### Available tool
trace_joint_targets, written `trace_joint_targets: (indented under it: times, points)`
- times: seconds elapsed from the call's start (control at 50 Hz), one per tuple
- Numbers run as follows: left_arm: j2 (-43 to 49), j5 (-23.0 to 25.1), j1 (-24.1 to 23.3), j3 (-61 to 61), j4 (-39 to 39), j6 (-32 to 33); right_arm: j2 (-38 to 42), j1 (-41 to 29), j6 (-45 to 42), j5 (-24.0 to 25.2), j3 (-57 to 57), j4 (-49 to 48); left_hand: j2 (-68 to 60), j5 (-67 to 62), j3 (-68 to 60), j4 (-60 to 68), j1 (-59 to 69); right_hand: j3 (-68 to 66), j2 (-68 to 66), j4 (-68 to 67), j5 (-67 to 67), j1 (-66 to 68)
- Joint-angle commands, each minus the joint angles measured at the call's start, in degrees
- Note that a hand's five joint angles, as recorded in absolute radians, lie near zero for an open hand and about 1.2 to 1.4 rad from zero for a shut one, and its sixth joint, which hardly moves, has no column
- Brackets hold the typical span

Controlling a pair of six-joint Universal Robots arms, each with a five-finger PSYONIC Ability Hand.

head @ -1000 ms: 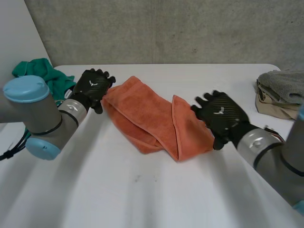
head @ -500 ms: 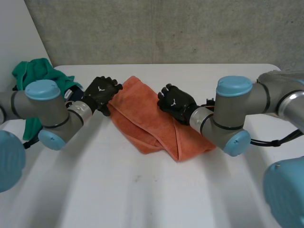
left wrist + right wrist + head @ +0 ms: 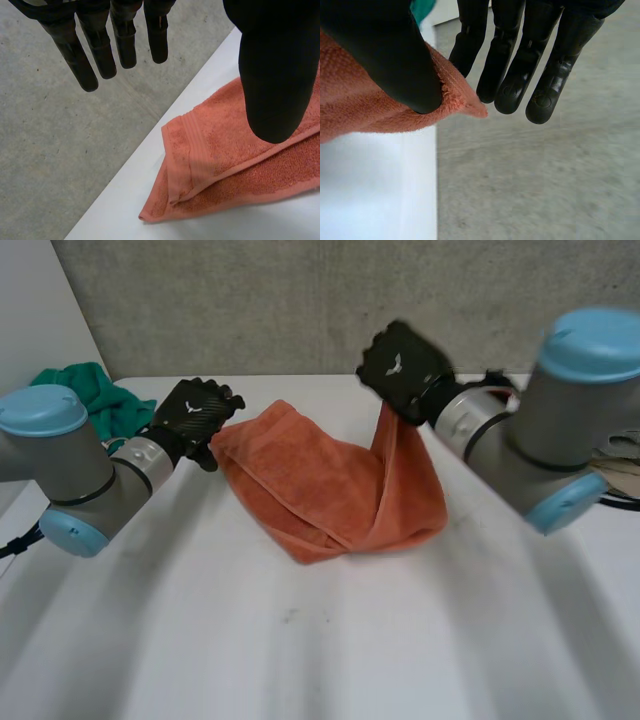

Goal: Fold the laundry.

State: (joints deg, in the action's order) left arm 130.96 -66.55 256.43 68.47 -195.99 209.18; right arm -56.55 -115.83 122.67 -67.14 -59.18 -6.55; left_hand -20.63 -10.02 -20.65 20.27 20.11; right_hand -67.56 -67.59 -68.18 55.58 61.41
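An orange towel (image 3: 320, 485) lies crumpled across the middle of the white table (image 3: 300, 640). My right hand (image 3: 400, 365) is raised above the table's far side and pinches one towel corner (image 3: 465, 102) between thumb (image 3: 385, 45) and fingers (image 3: 520, 65). From that corner the cloth hangs in a strip down to the table. My left hand (image 3: 195, 420) hovers at the towel's left end with straight fingers (image 3: 100, 50) and holds nothing. A folded towel corner (image 3: 180, 155) lies below its thumb (image 3: 272, 75).
A green cloth (image 3: 85, 390) is bunched at the table's far left, behind my left arm. A beige cloth (image 3: 622, 472) peeks out past my right arm at the right edge. A concrete wall (image 3: 300, 300) runs behind the table.
My right hand moved from the towel's right end to its middle, closed on a corner and lifted it up and back. My left hand stayed at the left end.
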Motion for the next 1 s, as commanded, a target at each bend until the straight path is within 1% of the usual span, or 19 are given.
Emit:
trace_joint_targets:
  times: [0.02,0.06,0.08,0.14,0.22,0.36,0.44,0.48,0.52,0.6,0.62,0.64,0.68,0.72,0.76,0.78,0.86,0.98,1.0]
  points:
    - [0.26,-1.03,-1.98,-0.09,0.08,-2.89,-13.05,1.31,8.8,-2.03,-7.7,1.71,5.18,4.57,5.2,-4.82,-4.66,-12.44,-12.41,-11.82,14.42,18.59]
    - [0.78,-1.03,-2.07,0.0,0.17,-3.6,-15.51,1.39,10.3,-3.08,-8.41,2.5,6.71,6.1,6.73,-6.35,-6.19,-12.44,-12.41,-11.82,14.42,18.59]
    - [0.96,-1.03,-2.16,-0.09,0.17,-3.86,-18.57,1.39,11.78,-3.87,-8.93,3.38,6.88,6.27,6.9,-6.52,-6.36,-12.44,-12.41,-11.82,14.42,18.59]
    - [2.54,-1.12,-2.77,-0.09,0.17,-4.39,-24.37,1.31,14.86,-4.23,-9.99,5.4,7.22,6.61,7.24,-6.86,-6.7,-12.44,-12.41,-11.82,14.42,18.59]
    - [4.12,-1.3,-4.35,-0.44,-0.19,-4.57,-29.74,0.96,17.59,-4.49,-10.52,7.42,7.22,6.61,7.24,-6.86,-6.7,-12.44,-12.41,-11.82,14.42,18.59]
    - [5.44,-1.21,-7.25,-1.14,-0.45,-6.76,-38.36,1.22,20.93,-4.67,-10.43,10.24,7.22,6.61,7.24,-6.86,-6.7,-12.44,-12.41,-11.82,14.42,18.59]
    - [6.67,-1.82,-9.01,-1.93,-1.24,-7.38,-41.09,1.22,21.73,-4.67,-10.43,11.21,7.05,6.44,7.07,-6.69,-6.53,-12.44,-12.41,-11.82,14.42,18.59]
    - [7.46,-2.53,-9.63,-2.46,-1.33,-7.99,-41.71,1.22,21.9,-4.75,-10.34,11.3,4.37,3.76,4.39,-4.02,-3.86,-12.44,-12.41,-11.82,14.42,18.59]
    - [7.99,-3.14,-9.98,-2.9,-1.24,-9.05,-42.59,1.22,22.43,-4.93,-10.17,11.65,-1.33,-1.94,-1.31,1.69,1.85,-12.44,-12.41,-11.82,14.42,18.59]
    - [9.31,-3.49,-11.03,-3.51,-1.77,-13.44,-44.0,1.31,24.18,-5.63,-9.64,12.87,-40.46,-41.07,-40.45,40.82,40.98,-12.44,-12.41,-11.82,14.42,18.59]
    - [9.92,-3.84,-11.3,-4.21,-2.73,-15.27,-44.26,1.31,24.54,-5.72,-9.55,13.23,-55.21,-55.82,-55.19,55.57,55.73,-12.44,-12.41,-11.82,14.42,18.59]
    - [10.19,-4.28,-11.3,-4.57,-3.43,-16.07,-44.44,1.39,24.89,-5.72,-9.47,13.49,-59.33,-59.94,-59.31,59.69,59.85,-12.44,-12.41,-11.82,14.42,18.59]
    - [10.71,-5.6,-11.39,-5.09,-4.92,-17.48,-44.53,1.66,25.33,-5.72,-9.46,14.19,-59.37,-59.98,-59.35,59.73,59.89,-12.44,-12.41,-11.82,14.42,18.59]
    - [10.98,-8.67,-11.39,-5.27,-6.6,-18.89,-44.53,1.83,25.42,-5.72,-9.46,14.81,-59.37,-59.98,-59.35,59.73,59.89,-12.44,-12.41,-11.82,14.42,18.59]
    - [10.98,-10.78,-11.56,-5.18,-7.48,-18.9,-44.53,2.09,25.42,-5.72,-9.55,15.42,-59.37,-59.98,-59.35,59.73,59.89,-12.44,-12.41,-11.82,14.42,18.59]
    - [10.89,-12.79,-11.82,-4.92,-8.09,-18.72,-44.53,2.18,25.42,-5.72,-9.55,15.6,-59.37,-59.98,-59.35,59.73,59.89,-12.44,-12.41,-11.82,14.42,18.59]
    - [8.97,-16.41,-11.92,-3.96,-9.23,-18.46,-44.44,3.85,25.42,-5.72,-9.9,15.78,-59.37,-59.98,-59.35,59.73,59.89,-12.44,-12.41,-11.82,14.42,18.59]
    - [4.13,-16.77,-10.16,-1.06,-9.86,-18.81,-44.44,7.02,25.42,-5.63,-10.43,15.95,-59.37,-59.98,-59.35,59.73,59.89,-12.44,-12.41,-11.82,14.42,18.59]
    - [3.52,-16.42,-9.81,0.34,-9.33,-18.81,-44.44,7.02,25.42,-5.63,-10.43,15.95,-40.24,-40.86,-40.23,40.6,40.76,-12.44,-12.41,-11.82,14.42,18.59]
